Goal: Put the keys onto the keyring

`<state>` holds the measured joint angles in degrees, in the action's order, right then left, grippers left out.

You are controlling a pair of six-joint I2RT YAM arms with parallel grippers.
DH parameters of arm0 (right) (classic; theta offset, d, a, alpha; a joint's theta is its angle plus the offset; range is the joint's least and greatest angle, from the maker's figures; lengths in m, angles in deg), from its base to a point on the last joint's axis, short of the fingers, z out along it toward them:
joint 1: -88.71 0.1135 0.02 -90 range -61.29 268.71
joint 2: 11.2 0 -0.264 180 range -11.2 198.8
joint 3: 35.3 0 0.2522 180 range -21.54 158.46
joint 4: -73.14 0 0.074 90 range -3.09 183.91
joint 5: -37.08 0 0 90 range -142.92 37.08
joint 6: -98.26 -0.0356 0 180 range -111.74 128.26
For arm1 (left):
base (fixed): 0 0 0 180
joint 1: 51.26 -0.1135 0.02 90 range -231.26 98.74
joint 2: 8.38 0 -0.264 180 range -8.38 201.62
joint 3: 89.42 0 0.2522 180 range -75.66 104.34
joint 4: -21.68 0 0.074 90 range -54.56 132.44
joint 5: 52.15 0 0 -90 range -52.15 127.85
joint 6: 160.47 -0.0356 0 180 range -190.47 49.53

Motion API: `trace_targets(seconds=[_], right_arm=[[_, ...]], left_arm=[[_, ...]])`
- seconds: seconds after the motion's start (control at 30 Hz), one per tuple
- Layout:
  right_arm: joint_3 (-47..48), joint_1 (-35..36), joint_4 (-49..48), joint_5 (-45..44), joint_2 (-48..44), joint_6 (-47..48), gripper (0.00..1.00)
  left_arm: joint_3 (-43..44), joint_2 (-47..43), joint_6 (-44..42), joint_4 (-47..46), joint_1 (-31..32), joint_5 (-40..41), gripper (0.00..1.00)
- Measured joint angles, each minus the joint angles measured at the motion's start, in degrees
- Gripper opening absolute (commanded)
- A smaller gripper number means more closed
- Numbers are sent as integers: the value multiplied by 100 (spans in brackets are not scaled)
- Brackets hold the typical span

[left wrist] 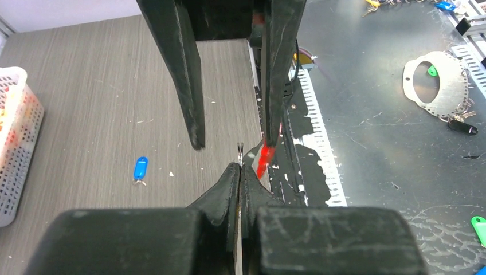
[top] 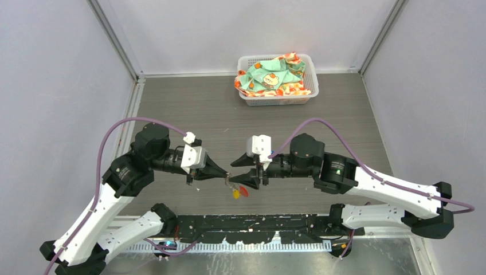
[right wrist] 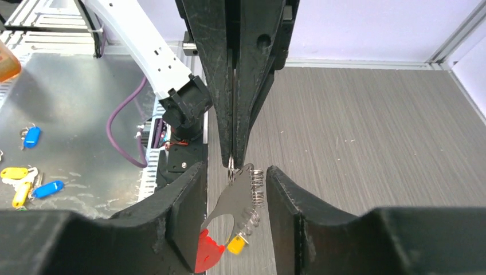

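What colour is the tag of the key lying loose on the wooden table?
Blue: the loose key shows best in the left wrist view.

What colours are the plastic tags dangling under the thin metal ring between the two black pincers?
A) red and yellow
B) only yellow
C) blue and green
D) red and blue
A: the right wrist view shows a red plastic tag and a yellow plastic tag hanging below the thin grey metal keyring, which the shut left pincer pinches; the blue-tagged key lies apart on the grey wood-grain table.
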<state>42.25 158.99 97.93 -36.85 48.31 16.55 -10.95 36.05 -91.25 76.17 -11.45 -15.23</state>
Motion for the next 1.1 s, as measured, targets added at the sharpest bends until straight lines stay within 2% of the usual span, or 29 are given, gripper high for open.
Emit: trace_targets(seconds=[0.13, 0.3, 0.43, 0.57, 0.63, 0.73, 0.97, 1.1], right_arm=[[-105, -4, -22, -153, -435, -52, 53], [-306, -28, -234, -184, -1054, -205, 52], [-372, -39, -450, -166, -1152, -387, 51], [-407, -39, -520, -114, -1025, -577, 56], [-424, -39, -507, -98, -944, -697, 62], [-439, -39, -435, -101, -879, -927, 64], [-623, -37, -343, -350, -975, -1486, 63], [-737, -37, -280, -634, -824, -1674, 56]], left_arm=[[0, -11, 81, -7, 0, -66, 0], [4, -37, 96, -68, 9, -345, 0], [125, 48, 92, -72, 11, -516, 0], [205, 133, 293, -216, 11, -549, 0], [205, 138, 538, -348, 11, -407, 0], [203, 118, 852, -538, 15, -101, 0], [203, 103, 1665, -767, 20, 800, 0], [199, 105, 2050, -807, 20, 1204, 0]])
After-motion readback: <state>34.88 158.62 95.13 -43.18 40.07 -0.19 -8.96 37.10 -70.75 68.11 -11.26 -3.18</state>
